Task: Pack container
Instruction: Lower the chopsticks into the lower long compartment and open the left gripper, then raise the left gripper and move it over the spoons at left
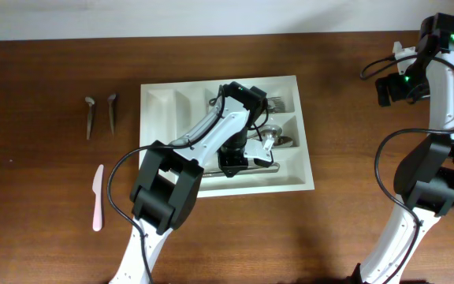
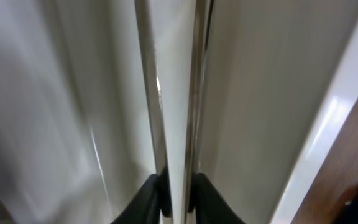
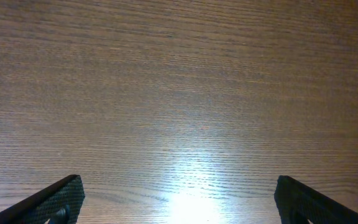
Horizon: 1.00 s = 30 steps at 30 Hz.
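Observation:
The white cutlery tray, the container, lies at the table's middle. My left gripper is down in its front long compartment, shut on a thin shiny metal utensil. In the left wrist view the black fingers pinch that metal strip edge-on above the tray's white floor. My right gripper hovers over bare wood at the far right. It is open and empty in the right wrist view.
A fork and a spoon lie in the tray's upper long compartments. Two metal utensils and a pink plastic knife lie on the wooden table left of the tray.

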Each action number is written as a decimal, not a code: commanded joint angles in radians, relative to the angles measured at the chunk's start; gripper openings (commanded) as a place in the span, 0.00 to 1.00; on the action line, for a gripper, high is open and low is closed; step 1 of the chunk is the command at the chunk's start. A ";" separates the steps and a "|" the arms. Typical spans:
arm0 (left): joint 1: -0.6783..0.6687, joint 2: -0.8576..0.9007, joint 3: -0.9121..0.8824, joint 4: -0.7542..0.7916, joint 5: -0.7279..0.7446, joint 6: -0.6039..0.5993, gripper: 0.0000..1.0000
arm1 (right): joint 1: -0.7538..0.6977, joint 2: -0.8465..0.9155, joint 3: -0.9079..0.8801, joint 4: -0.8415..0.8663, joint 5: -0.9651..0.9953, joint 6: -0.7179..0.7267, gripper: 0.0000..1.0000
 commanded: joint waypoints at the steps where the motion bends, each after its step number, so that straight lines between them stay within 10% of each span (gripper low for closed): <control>1: -0.004 0.010 -0.003 0.004 0.032 0.008 0.23 | -0.003 -0.031 0.008 0.002 -0.008 0.000 0.99; 15: -0.004 0.010 0.014 0.022 0.031 -0.058 0.98 | -0.003 -0.031 0.008 0.002 -0.008 0.000 0.99; 30: 0.014 -0.079 0.566 -0.066 0.031 -0.209 0.99 | -0.003 -0.031 0.008 0.002 -0.008 0.000 0.99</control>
